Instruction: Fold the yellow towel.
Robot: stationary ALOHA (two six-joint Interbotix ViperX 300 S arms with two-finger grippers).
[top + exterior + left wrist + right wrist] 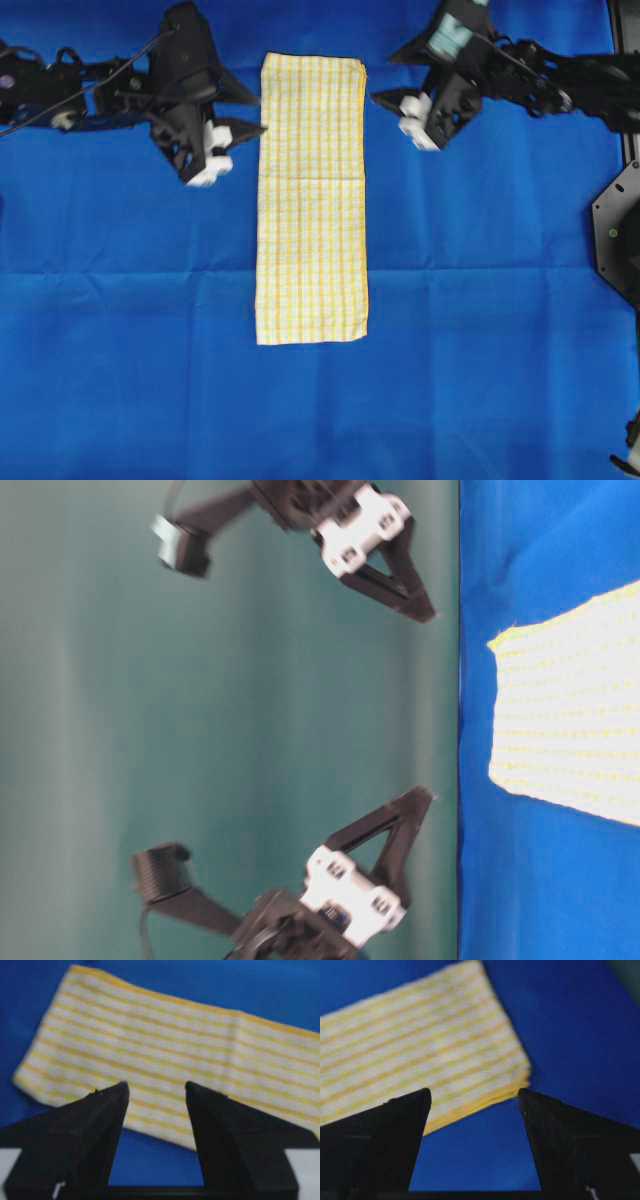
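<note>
A blue cloth (130, 380) covers your whole work surface, creased across the middle, with a grey-green wall behind it in the table-level view. Nearest you in the overhead view, the bottom half of the cloth carries only the lower end of the towel (312, 200), which lies flat as a long narrow strip running straight up the centre, its short ends near and far. A faint crease crosses it about halfway along, and a yellow hem shows down its right edge. Farther up, your left gripper (240, 115) sits just beside the towel's left edge near the top, fingers pointing at the towel; its wrist view shows the two black fingers (102, 1120) parted with blue cloth between them and nothing held, so it is released. Across the towel, your right gripper (385, 80) sits just beside the top right corner, also apart from the towel; its fingers (395, 1125) stand wide apart, empty, with the hemmed corner lying ahead between them.
</note>
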